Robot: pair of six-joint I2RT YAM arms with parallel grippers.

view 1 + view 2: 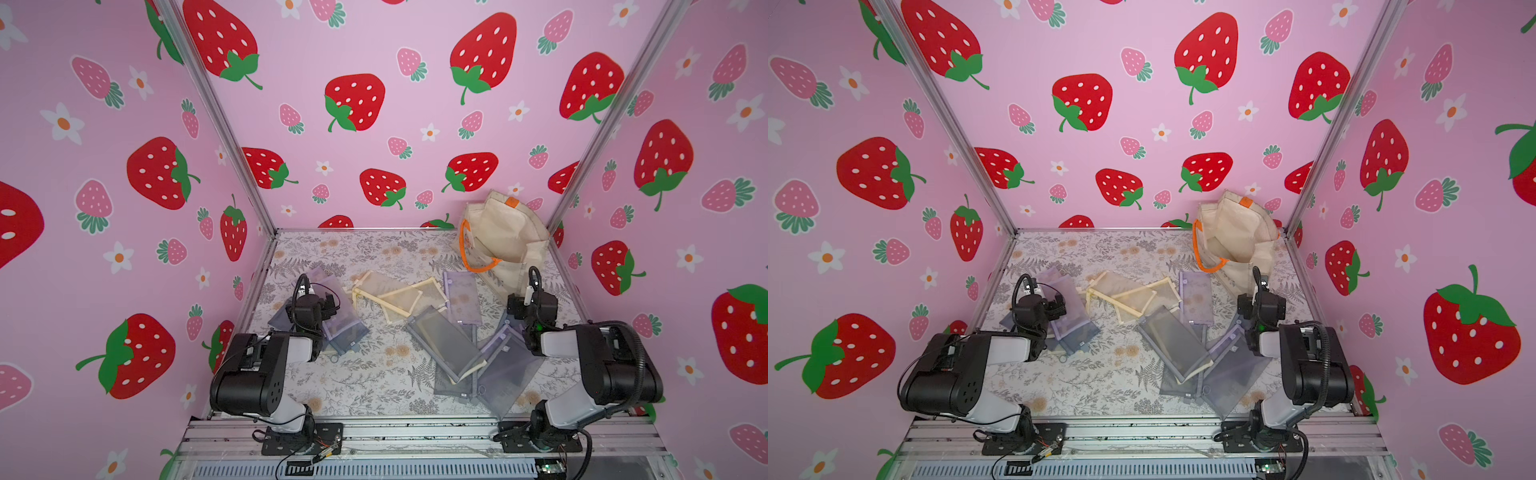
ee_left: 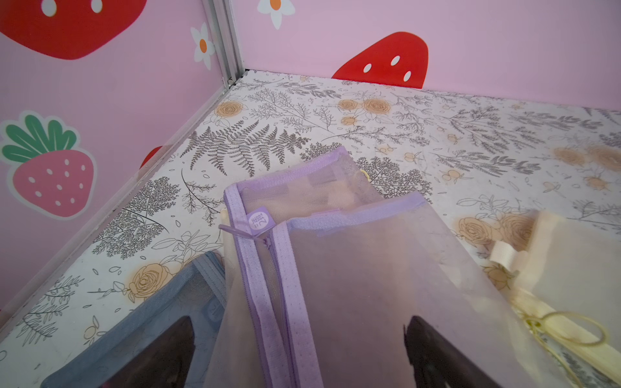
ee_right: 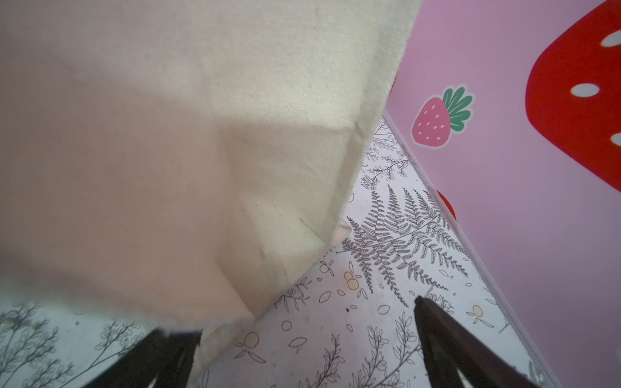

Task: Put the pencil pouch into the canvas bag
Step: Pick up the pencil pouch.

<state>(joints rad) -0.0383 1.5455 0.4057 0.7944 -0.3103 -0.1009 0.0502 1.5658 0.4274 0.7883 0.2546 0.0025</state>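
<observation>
**Desk lead:** Where do we stand?

**Me:** Near the start, I'd say. Nothing is in hand. The canvas bag sits in the far right corner of the desk, slumped against the walls. Its mouth gapes toward the middle and an orange handle hangs at the lip.

**Desk lead:** Anything in it already?

**Me:** I see a pale shape inside the mouth. I can't tell whether it's a pouch or only a fold of lining.

**Desk lead:** And the pouches?

**Me:** They're scattered flat on the desk. The cream-edged pouches are in the middle and the grey pouches are heaped toward the right. The one I'm lined up on is the lilac pencil pouch, on the left side and well apart from the bag. It overlaps a grey-blue pouch.

**Desk lead:** Jaws?

**Me:** The left jaws are spread wide directly over that lilac pouch and grip nothing. I can't tell whether they touch the mesh. The right jaws are also wide, low beside the bag's bottom corner. Canvas hangs across one side of them, but they aren't closed on it.

**Desk lead:** What's left, then?

**Me:** All of it, as I judge. I have to pinch the pouch, lift it clear of its neighbours, carry it across the desk and drop it into the mouth. The right side could steady the bag.
</observation>
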